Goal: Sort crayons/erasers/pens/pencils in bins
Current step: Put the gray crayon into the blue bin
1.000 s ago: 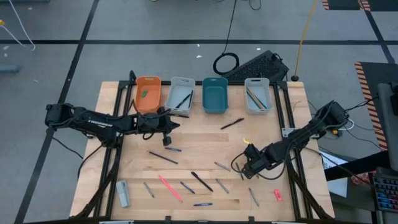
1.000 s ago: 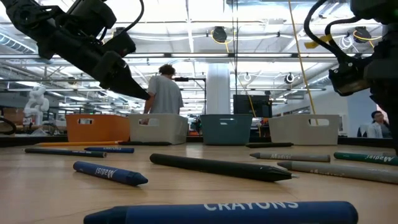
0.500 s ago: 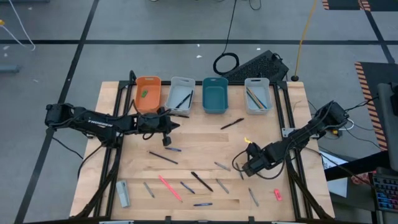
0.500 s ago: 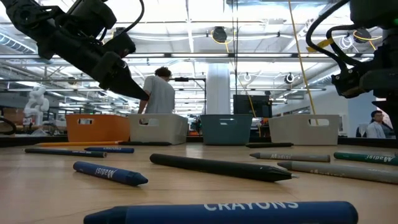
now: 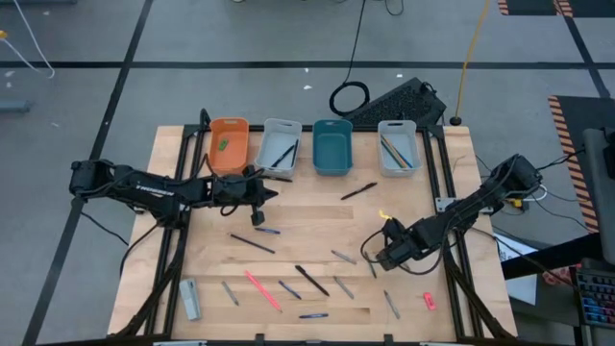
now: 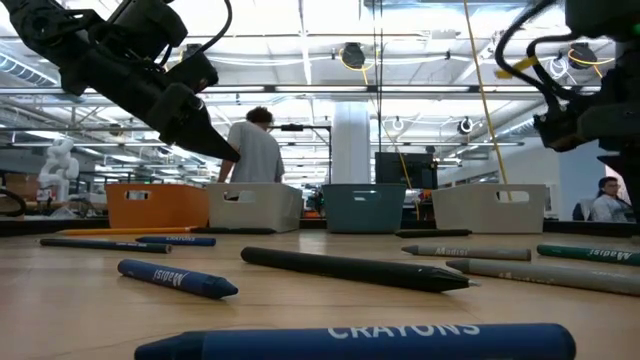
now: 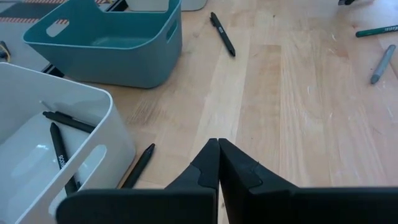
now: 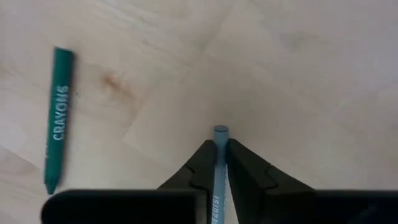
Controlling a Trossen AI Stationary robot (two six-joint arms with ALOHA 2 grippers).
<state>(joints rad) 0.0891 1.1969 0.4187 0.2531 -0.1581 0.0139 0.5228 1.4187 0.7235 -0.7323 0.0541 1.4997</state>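
One light, stiff grey crayon [image 8: 217, 168] sits pinched between the closed fingers of the right tool [image 8: 216, 163] above the table [image 8: 298, 74], held near its end, while the left tool [image 7: 218, 163], shut and empty, waits by the bins [image 5: 280, 144].

Wooden table [image 5: 317, 216] on a grey floor with black tape lines [image 5: 288, 65]. Black keyboard [image 5: 399, 99] and coiled black cable [image 5: 349, 97] beyond the table's far edge. Yellow cable [image 5: 473, 58] runs up from the far right corner. Person in grey shirt [image 6: 254, 148] stands in the room behind; another person [image 6: 606, 202] sits at far right.
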